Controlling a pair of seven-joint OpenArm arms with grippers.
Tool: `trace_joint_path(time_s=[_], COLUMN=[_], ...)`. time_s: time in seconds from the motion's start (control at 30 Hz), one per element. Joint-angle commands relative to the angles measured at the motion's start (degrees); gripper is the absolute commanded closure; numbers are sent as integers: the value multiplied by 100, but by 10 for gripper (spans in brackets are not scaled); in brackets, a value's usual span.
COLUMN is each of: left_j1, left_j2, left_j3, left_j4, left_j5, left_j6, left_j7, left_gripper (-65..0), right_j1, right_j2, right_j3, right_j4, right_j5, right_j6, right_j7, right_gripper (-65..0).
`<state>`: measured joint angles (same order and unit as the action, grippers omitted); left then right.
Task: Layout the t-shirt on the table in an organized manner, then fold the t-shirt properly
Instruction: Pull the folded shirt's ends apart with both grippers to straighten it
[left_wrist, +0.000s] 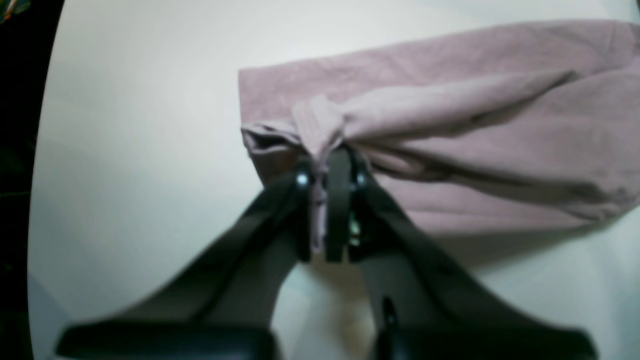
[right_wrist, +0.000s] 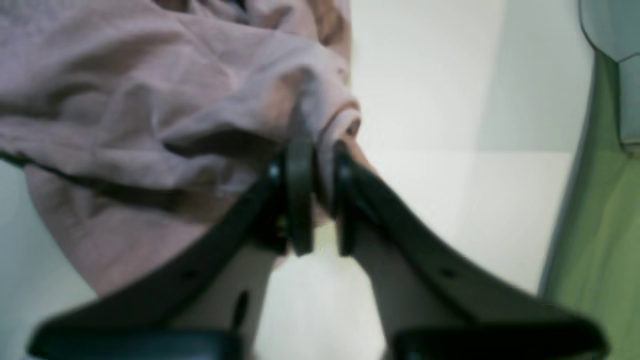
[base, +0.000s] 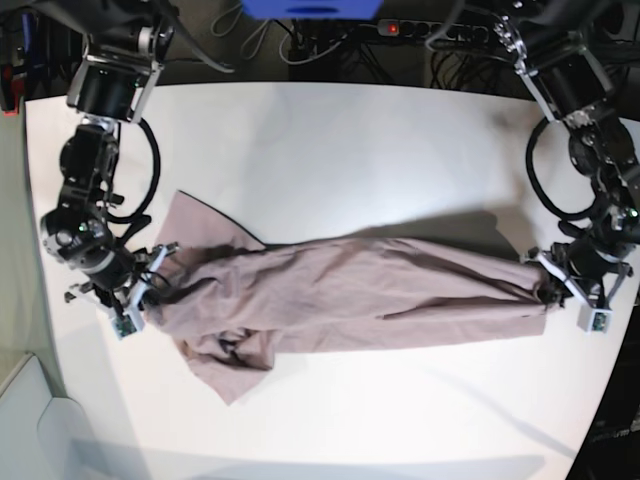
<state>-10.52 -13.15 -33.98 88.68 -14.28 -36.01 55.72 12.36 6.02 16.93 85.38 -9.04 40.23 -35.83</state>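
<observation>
The shirt (base: 350, 295) lies stretched between the table's (base: 330, 140) two side edges, soft, light and droopy; hems and corners look the best holds. The left gripper (left_wrist: 325, 165) pinches one bunched end tight. The right gripper (right_wrist: 320, 165), jaws slightly parted, has cloth between them.

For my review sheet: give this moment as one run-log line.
stage: mid-fold | t-shirt: stretched across table | left gripper: shut on hem end | right gripper: jaws slightly apart, cloth between
</observation>
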Motion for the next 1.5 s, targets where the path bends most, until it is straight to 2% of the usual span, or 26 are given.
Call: trace_joint_path(time_s=[0.0,0.17,0.27,0.4,0.57,0.77,0.93,1.0,1.03,1.1,1.2,1.23,1.3,1.47], left_j1=[-86,11,19,28,28,63,248,310,336,362,538,608,784,1215], left_j2=[-79,-79,-79,-70,-52,-44,-44,-44,-44,-44,-44,-35,-35,62], left_j3=[-9,-18,-18,-18,-18,-18,-18,-18,-18,-18,-18,-18,-18,-44], left_j4=[112,112,112,112,112,121,244,270,332,481,727,868,1132,1800], left_j5=[-79,-79,-79,-79,-79,-79,-79,-88,-88,-88,-88,-88,-88,-264], left_j6=[19,19,19,19,19,19,19,19,19,19,19,19,19,19], left_j7=[-117,-117,-117,-117,-117,-117,-117,-126,-126,-117,-100,-56,-56,-47], left_gripper=[-2,-2,-2,-2,-2,-2,-2,-2,-2,-2,-2,-2,-2,-2], right_j1=[26,-704,-1302,-1847,-1909,-1618,-1355,-1320,-1337,-1355,-1451,-1487,-1618,-2120], right_j2=[79,70,26,-308,-607,-633,-483,-483,-483,-483,-483,-483,-404,-378], right_j3=[26,35,43,8,17,17,26,-9,-27,-27,26,26,79,386], right_j4=[222,1224,1655,1514,978,442,-42,-68,-68,-68,-51,-15,257,1611], right_j5=[55,55,55,55,55,64,64,64,64,64,64,64,64,73], right_j6=[-23,-23,-23,-23,-23,-23,-23,-23,-23,-23,-23,-23,-23,-23], right_j7=[115,115,115,168,168,177,177,177,177,177,150,159,159,168], right_gripper=[-173,-369,-433,-437,-437,-436,-434,-398,-356,-239,-20,0,0,0])
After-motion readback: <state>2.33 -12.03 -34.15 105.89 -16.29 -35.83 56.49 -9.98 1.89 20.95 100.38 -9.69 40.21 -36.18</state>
